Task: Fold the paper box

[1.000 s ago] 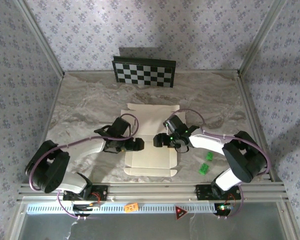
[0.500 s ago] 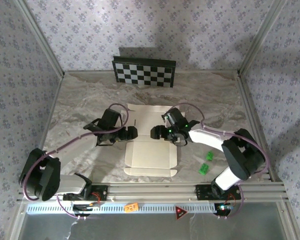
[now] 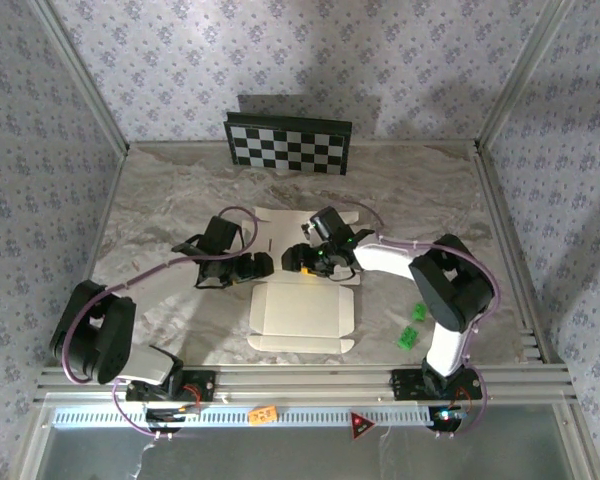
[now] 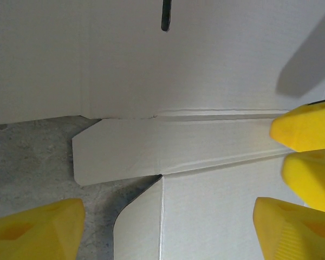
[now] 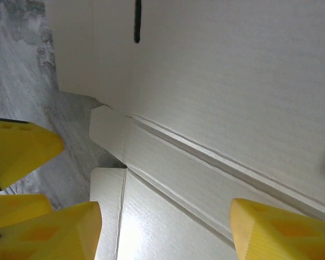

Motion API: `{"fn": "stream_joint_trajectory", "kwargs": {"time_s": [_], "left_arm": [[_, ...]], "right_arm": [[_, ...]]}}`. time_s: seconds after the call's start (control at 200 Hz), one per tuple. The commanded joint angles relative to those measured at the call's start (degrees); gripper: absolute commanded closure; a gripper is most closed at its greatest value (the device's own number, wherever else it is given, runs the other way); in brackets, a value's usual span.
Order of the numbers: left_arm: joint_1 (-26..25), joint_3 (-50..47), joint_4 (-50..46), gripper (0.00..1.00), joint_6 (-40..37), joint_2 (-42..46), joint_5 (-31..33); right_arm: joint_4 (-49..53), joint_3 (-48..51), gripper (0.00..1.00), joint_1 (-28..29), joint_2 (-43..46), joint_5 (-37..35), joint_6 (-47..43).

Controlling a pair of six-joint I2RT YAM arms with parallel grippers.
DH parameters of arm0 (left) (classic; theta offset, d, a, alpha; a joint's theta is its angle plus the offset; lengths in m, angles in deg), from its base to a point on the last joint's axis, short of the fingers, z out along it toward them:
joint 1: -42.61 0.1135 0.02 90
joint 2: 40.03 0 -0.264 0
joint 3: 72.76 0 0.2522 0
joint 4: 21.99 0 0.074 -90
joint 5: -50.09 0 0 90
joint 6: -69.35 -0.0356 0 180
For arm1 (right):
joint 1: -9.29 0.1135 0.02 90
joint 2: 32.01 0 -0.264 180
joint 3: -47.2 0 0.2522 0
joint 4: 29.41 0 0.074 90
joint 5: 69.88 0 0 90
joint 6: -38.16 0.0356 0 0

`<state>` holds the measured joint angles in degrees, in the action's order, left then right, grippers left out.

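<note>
The paper box [image 3: 300,315] lies flat and unfolded mid-table, cream-white face up. My left gripper [image 3: 263,265] hovers at its left edge and my right gripper [image 3: 296,260] just beside it, both over the crease band across the middle. In the left wrist view the box [image 4: 206,81] shows a side tab [image 4: 114,154] on the marble, and the left gripper [image 4: 165,233] is open over it with nothing between its fingers. The right gripper [image 5: 162,233] is open too, above the creases of the box [image 5: 233,70]. The left arm's yellow fingertips [image 5: 21,149] sit close at its left.
A black-and-white checkerboard panel [image 3: 288,146] leans against the back wall. Two small green pieces [image 3: 412,325] lie right of the box. Aluminium frame posts and patterned walls bound the marble table [image 3: 160,210]. The two grippers are very near each other.
Both grippers have moved away from the bases, from the box's near panel up to its middle crease band and slightly left. Their jaws have narrowed a little. The box has not moved.
</note>
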<state>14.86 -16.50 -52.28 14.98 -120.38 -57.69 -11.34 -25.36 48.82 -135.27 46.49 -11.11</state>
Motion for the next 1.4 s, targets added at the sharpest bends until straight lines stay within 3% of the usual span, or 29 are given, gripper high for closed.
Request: {"fn": "stream_joint_trajectory", "kwargs": {"time_s": [0.0,0.96,1.399], "left_arm": [[0.4,-0.5,-1.1,0.18,0.2,0.9,-0.2],[0.7,1.3,-1.9,0.18,-0.3,-5.3,2.3],[0.7,1.1,0.2,0.31,0.1,-6.5,1.2]], "right_arm": [[0.4,-1.9,0.36,0.4,-1.8,1.8,1.1],[0.7,0.2,0.37,0.7,-5.0,0.5,0.7],[0.1,0.8,0.37,0.9,-5.0,0.5,0.9]]}}
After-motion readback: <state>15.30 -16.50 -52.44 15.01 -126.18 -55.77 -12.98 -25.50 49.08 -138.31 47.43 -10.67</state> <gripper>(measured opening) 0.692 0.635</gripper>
